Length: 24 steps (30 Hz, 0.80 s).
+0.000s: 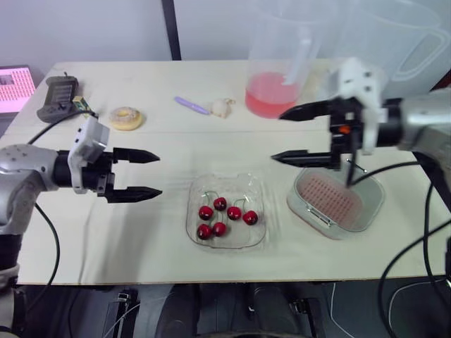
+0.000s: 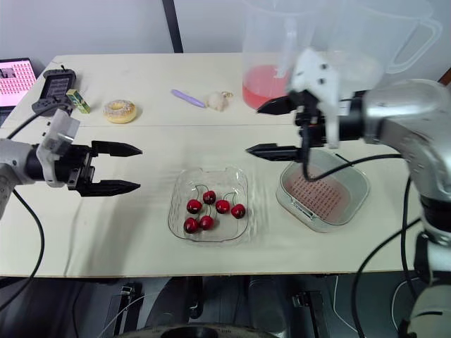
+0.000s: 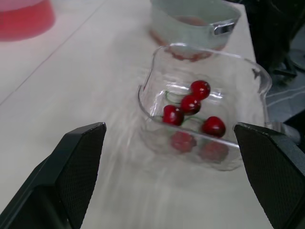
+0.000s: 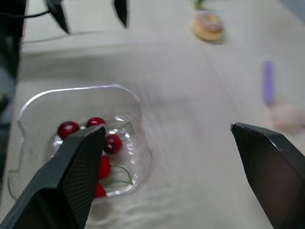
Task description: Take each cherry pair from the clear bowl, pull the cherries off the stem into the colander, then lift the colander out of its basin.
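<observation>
Left eye view: my left end effector [image 1: 159,174] gapes empty, left of the cherry bowl [image 1: 248,182]. My right end effector [image 1: 277,137], equally wide and empty, hovers beside the colander [image 1: 335,203].

Silver-grey arms [image 1: 28,165], boxy white wrist housings [image 1: 88,141], tapered black fingers [image 1: 134,156], loose black cables [image 1: 55,243] alongside.

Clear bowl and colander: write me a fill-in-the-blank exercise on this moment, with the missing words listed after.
1. The clear bowl holds ____ cherries.
2. The colander, sitting inside its basin, holds ____ cherries.
3. The left hand and the right hand both have their fingers ____.
4. The colander stands on the bowl's ____ side.

Missing words: six; no; open; right.
</observation>
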Each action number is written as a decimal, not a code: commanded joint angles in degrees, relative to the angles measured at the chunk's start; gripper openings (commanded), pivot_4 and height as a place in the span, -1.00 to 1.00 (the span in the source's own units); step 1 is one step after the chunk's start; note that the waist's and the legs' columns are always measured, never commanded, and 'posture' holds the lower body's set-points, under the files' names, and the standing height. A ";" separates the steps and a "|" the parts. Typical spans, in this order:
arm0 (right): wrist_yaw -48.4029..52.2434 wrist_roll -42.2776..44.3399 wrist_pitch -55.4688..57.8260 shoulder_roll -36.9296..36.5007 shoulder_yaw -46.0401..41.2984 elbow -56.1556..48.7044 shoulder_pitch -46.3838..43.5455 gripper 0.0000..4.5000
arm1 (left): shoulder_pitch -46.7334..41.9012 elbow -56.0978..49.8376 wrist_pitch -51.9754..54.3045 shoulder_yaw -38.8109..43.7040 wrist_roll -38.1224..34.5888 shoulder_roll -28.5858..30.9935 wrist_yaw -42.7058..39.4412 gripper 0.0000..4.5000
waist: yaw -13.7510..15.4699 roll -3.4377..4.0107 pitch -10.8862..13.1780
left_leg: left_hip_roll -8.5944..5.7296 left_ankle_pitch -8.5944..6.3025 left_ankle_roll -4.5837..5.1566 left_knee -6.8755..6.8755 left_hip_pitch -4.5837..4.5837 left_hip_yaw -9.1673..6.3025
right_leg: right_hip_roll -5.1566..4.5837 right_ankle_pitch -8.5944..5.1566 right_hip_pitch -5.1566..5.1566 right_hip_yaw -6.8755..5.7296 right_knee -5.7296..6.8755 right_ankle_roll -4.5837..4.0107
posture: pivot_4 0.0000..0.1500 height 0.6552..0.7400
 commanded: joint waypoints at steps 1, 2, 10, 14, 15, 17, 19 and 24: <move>5.39 -4.05 -1.26 2.12 7.54 0.78 -4.91 0.97 | 0.86 -1.18 -0.16 3.55 -0.99 0.37 1.07 1.00 | -0.02 0.00 0.00 | 0.00 0.00 0.00 0.01 -0.05 0.00 | 0.00 0.00 -0.03 0.00 0.00 0.00 | 1.00 0.96; 6.40 -5.65 -2.06 2.83 9.72 0.93 -5.78 0.97 | 1.46 -1.98 0.06 4.28 -1.47 0.34 1.56 1.00 | 0.06 -0.01 0.00 | 0.00 0.00 0.00 0.06 -0.18 -0.02 | 0.00 0.01 -0.14 -0.01 0.02 0.01 | 1.00 0.96; 4.15 -17.57 -4.44 10.90 21.62 2.06 -5.26 0.97 | 9.16 -6.05 1.13 9.65 -2.50 0.37 5.34 1.00 | 0.16 -0.03 -0.02 | -0.02 0.01 0.00 0.19 -0.48 -0.14 | 0.02 0.03 -0.35 -0.07 0.15 0.04 | 1.00 0.96; 0.47 -21.15 -1.31 14.77 25.50 0.96 -3.15 0.97 | 10.70 -6.41 0.39 10.90 -1.92 0.19 6.54 1.00 | 0.14 -0.05 -0.03 | -0.02 0.02 -0.01 0.22 -0.45 -0.21 | 0.05 0.04 -0.36 -0.10 0.25 0.02 | 1.00 0.96; -0.26 -22.09 -0.92 15.56 26.18 1.06 -2.80 0.97 | 10.91 -6.54 0.32 11.05 -1.88 0.09 6.77 1.00 | 0.17 -0.05 -0.03 | -0.02 0.03 -0.01 0.24 -0.45 -0.22 | 0.06 0.04 -0.36 -0.11 0.27 0.01 | 1.00 0.96; -1.20 -23.13 0.10 16.58 26.83 1.08 -2.46 0.97 | 11.24 -6.68 0.10 11.16 -1.61 0.06 7.14 1.00 | 0.13 -0.05 -0.03 | -0.02 0.03 -0.02 0.25 -0.45 -0.22 | 0.06 0.04 -0.36 -0.11 0.29 0.01 | 1.00 0.96; -1.59 -23.88 1.07 17.08 27.62 0.41 -2.02 0.74 | 11.23 -6.17 -0.16 11.53 -1.26 0.14 7.70 1.00 | 0.16 -0.05 -0.03 | -0.02 0.03 -0.02 0.27 -0.45 -0.22 | 0.06 0.05 -0.36 -0.10 0.29 0.01 | 1.00 0.96; -3.94 -26.93 1.46 19.06 29.05 2.37 -0.70 0.41 | 11.16 -4.66 -0.34 12.60 -1.20 1.14 7.60 1.00 | 0.06 -0.07 -0.04 | -0.02 0.03 -0.02 0.27 -0.44 -0.24 | 0.07 0.04 -0.35 -0.11 0.31 0.01 | 1.00 0.96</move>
